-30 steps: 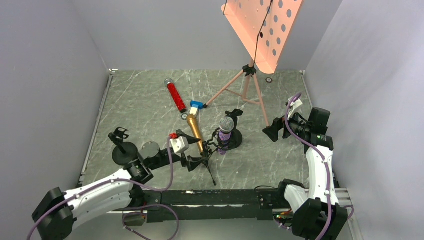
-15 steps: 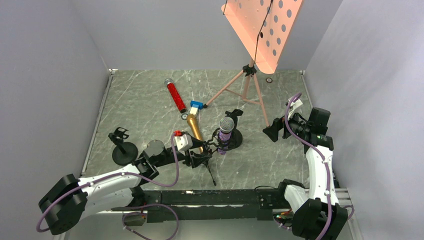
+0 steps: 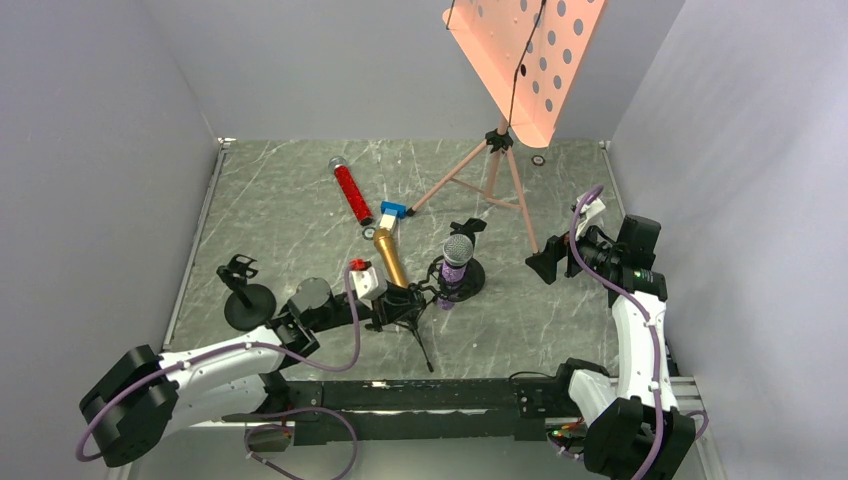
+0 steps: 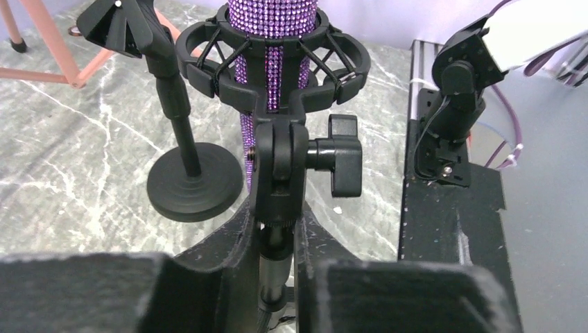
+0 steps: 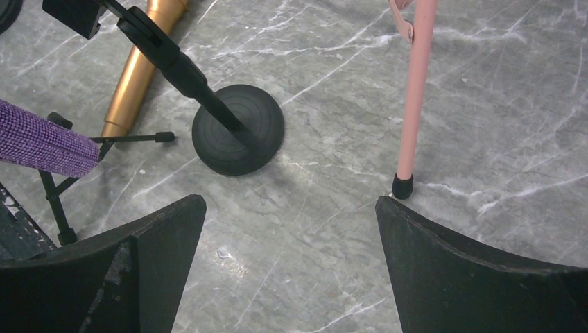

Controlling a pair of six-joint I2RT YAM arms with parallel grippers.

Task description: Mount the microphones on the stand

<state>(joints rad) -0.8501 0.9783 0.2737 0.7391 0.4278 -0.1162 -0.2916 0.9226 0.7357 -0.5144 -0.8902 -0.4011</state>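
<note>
Top view: purple microphone (image 3: pixel 455 262) sits head-up in the shock mount (image 3: pixel 440 285) of the tripod stand (image 3: pixel 412 325), mid-worktop (image 3: pixel 270 210); left pincer (image 3: pixel 395 305) is right at that stand, below the mount; centre round stand (image 3: pixel 470 272) is just behind the mic, its clip empty; near-left round stand (image 3: pixel 245 295) is well apart, also empty; gold microphone (image 3: pixel 390 258) lies flat, far end just beside the blue-and-white block (image 3: pixel 393 211), near end by the left pincer; red microphone (image 3: pixel 350 192) lies flat further back; pink music stand (image 3: pixel 525 60) is at the rear; right pincer (image 3: pixel 545 265) hangs near one of its legs, well clear of the mics.

Left wrist: pincer is narrow, fingers (image 4: pixel 232 239) closed on both sides of the tripod stand's post under the pivot knob (image 4: pixel 343 163); purple mic body runs through the mount ring straight ahead; centre round stand is just left of it.

Right wrist: pincer is wide, fingers (image 5: pixel 139 270) far apart, only bare worktop between them; centre round stand's base, the pink leg's foot, the gold mic and the purple mic's lower end are all ahead, none touched.
</note>
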